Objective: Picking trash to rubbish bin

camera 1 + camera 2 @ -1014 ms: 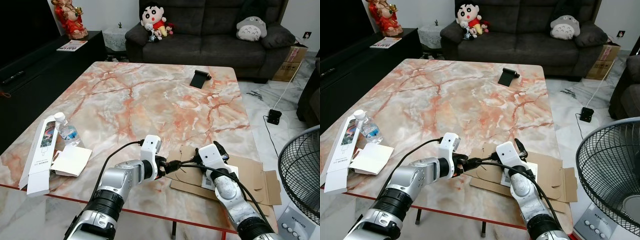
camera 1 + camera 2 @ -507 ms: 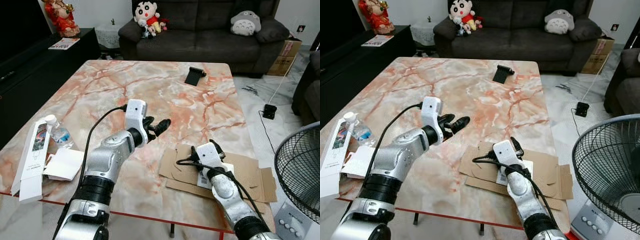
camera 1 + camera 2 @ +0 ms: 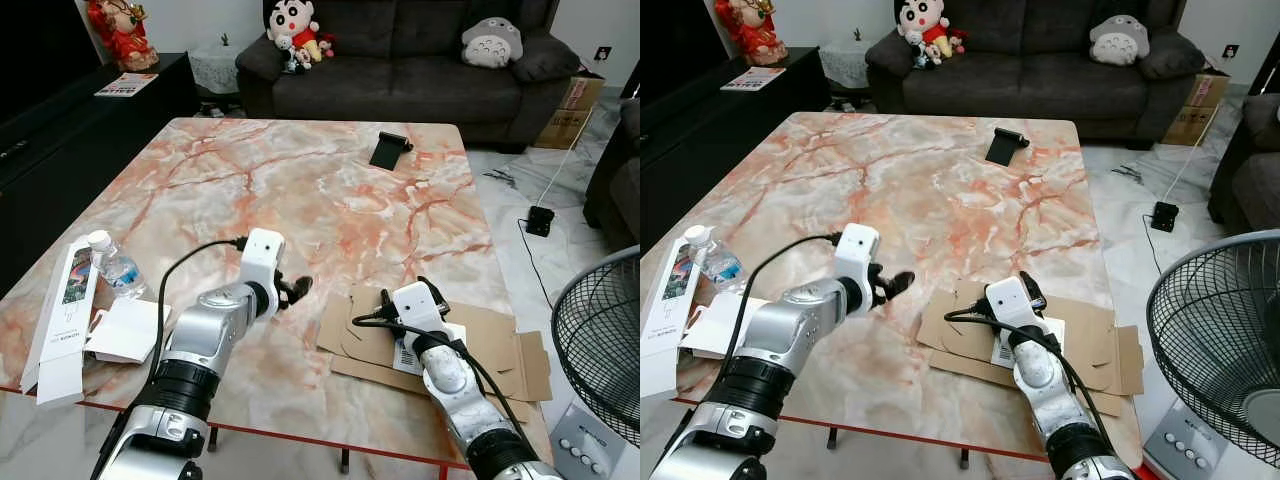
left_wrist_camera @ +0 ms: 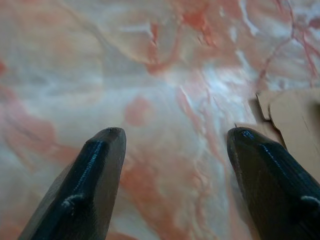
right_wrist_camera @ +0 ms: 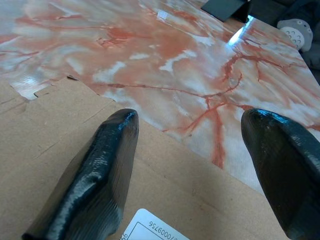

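The flattened cardboard (image 3: 440,345) lies at the lower right of the marble table (image 3: 300,190). The right gripper (image 5: 192,165) hovers over it with fingers spread and empty. The left gripper (image 4: 172,165), also spread and empty, is above bare marble in the lower centre, just beside the cardboard's edge.

A home living room, shown by a dark grey sofa (image 3: 420,60) with plush toys (image 3: 296,30), a low marble-patterned coffee table (image 3: 250,190), a black TV cabinet (image 3: 60,130) and a standing fan (image 3: 600,350).
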`<state>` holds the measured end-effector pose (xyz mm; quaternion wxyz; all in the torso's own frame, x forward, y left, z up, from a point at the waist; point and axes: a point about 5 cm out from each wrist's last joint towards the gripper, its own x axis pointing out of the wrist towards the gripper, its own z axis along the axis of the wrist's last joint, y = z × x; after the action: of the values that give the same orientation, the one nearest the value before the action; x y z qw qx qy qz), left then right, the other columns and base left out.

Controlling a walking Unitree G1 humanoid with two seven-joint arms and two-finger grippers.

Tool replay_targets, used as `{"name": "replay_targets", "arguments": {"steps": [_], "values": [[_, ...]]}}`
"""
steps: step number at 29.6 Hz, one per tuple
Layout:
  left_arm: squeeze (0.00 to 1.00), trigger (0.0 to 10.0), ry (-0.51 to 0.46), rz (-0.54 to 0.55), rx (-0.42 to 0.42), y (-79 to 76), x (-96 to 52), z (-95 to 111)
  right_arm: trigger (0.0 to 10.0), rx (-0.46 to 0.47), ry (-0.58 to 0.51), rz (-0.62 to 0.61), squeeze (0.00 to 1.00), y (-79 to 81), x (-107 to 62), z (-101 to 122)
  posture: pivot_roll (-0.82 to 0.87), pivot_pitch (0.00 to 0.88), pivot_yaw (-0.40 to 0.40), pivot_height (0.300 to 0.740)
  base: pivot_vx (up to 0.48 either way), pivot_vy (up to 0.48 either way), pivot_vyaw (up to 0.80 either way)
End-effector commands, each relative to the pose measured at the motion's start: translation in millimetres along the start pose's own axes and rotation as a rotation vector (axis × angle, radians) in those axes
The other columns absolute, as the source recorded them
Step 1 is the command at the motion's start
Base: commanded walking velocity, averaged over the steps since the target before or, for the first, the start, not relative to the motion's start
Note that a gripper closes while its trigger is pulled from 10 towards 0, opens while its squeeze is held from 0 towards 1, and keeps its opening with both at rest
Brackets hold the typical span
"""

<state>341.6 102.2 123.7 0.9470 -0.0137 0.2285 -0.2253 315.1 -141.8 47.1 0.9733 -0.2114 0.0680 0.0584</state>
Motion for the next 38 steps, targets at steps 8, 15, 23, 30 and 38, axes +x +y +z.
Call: {"name": "replay_targets", "arguments": {"steps": [8, 15, 23, 30, 38], "values": [[0.0, 10.0, 0.064, -0.085, -0.09, -12.0, 2.8, -8.6, 10.0, 0.008, 0.025, 0.014, 0.0, 3.2, 0.0, -3.1, -0.07, 0.0, 0.067, 0.74, 0.0, 0.0, 0.0], [0.0, 10.0, 0.092, -0.1, -0.101, -14.1, 2.0, -9.5, 10.0, 0.01, 0.026, 0.016, 0.0, 4.1, -0.8, -3.7, -0.07, 0.0, 0.07, 0.74, 0.0, 0.0, 0.0], [0.0, 10.0, 0.113, -0.146, -0.112, -21.4, 2.1, -12.0, 10.0, 0.011, 0.028, 0.016, 0.0, 4.7, -1.5, -4.3, -0.07, 0.0, 0.074, 0.74, 0.0, 0.0, 0.0], [0.0, 10.0, 0.127, -0.194, -0.116, -32.0, 3.0, -13.2, 10.0, 0.014, 0.03, 0.015, 0.0, 5.3, -2.0, -4.9, -0.07, 0.0, 0.077, 0.74, 0.0, 0.0, 0.0], [0.0, 10.0, 0.139, -0.224, -0.127, -39.6, 3.9, -14.8, 10.0, 0.014, 0.03, 0.013, 0.0, 5.3, -2.4, -5.1, -0.08, 0.0, 0.08, 0.74, 0.0, 0.0, 0.0]]}}
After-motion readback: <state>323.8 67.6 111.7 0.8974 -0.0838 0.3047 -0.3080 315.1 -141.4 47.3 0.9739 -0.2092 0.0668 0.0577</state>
